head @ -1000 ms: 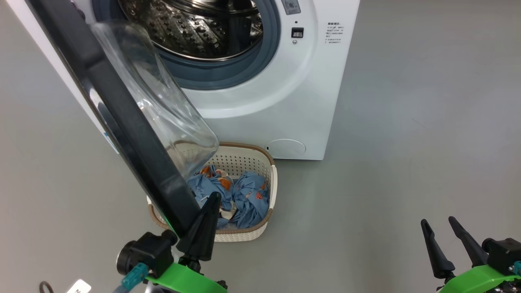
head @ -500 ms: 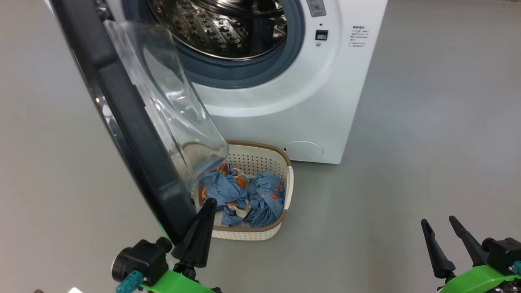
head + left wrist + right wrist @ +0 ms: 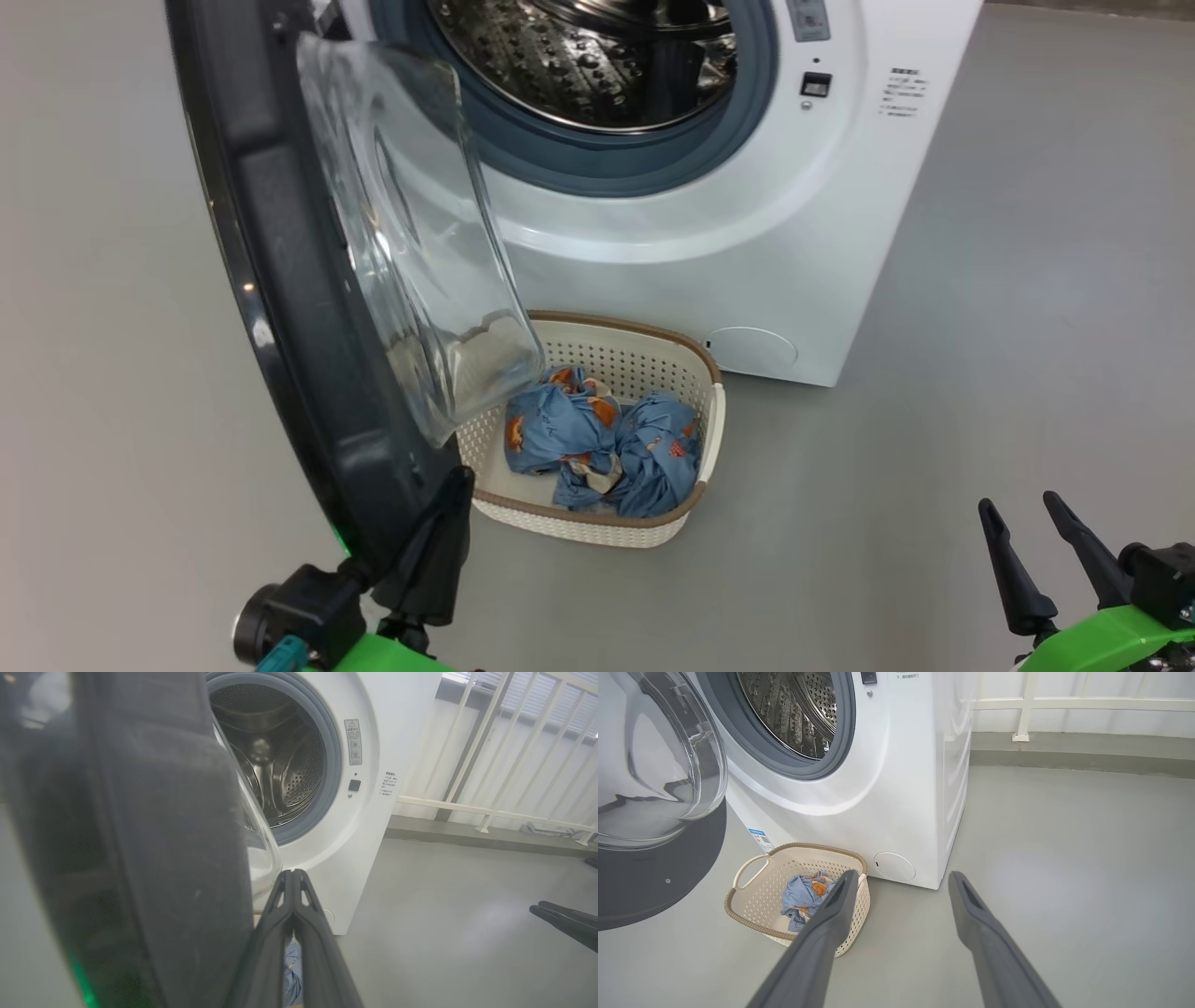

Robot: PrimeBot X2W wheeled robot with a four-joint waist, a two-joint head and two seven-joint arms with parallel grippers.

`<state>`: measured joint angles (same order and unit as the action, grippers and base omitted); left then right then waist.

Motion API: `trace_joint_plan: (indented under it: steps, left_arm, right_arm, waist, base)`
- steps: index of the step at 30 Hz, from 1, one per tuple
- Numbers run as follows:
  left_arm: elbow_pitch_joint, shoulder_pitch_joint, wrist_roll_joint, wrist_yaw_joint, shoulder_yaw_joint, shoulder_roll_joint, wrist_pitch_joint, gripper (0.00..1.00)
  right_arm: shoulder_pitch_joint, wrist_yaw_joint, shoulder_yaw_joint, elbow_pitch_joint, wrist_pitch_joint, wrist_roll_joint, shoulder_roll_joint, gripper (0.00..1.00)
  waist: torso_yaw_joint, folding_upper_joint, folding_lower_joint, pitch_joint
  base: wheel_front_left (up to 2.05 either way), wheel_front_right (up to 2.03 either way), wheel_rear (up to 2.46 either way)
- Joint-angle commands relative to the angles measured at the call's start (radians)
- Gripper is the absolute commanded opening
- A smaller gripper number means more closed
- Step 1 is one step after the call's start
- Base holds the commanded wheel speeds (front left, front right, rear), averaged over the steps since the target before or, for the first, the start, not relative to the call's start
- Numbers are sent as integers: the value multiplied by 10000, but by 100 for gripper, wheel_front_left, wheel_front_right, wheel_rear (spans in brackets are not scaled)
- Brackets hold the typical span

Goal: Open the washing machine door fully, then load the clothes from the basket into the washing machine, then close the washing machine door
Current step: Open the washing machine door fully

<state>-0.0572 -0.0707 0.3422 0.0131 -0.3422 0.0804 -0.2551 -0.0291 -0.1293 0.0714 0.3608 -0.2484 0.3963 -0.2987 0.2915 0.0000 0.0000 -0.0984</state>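
Far left: door (image 3: 280, 280) standing wide open, black rim edge-on, clear glass bowl bulging out over the near end of the basket. At the rim's lower edge, left fingers (image 3: 439, 551) pressed shut together with nothing between them, just beside the rim; touching or not, hard to tell. Further right, basket (image 3: 597, 534) on the floor (image 3: 980, 327) just before the washing machine (image 3: 747, 261), blue clothes (image 3: 607, 439) crumpled inside. Behind, steel drum exposed. Far right: right fingers (image 3: 1013, 579) spread wide, gripping nothing, high above the floor.
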Motion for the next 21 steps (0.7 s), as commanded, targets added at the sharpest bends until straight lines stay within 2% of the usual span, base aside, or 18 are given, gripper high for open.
trace_joint_plan:
  steps: [1, 21]
  left_arm:
    - [221, -150, 146, -242, 685, 345, -22, 0]
    - [542, 338, 256, -970, 1541, 735, -40, 0]
  right_arm:
    - [9, -14, 173, -267, -134, -107, -261, 100]
    - [-28, -14, 156, -310, -134, -201, -360, 100]
  waist:
    - [197, 0, 0, -38]
    - [942, 0, 0, -199]
  base:
    - [0, 0, 0]
    - [0, 0, 0]
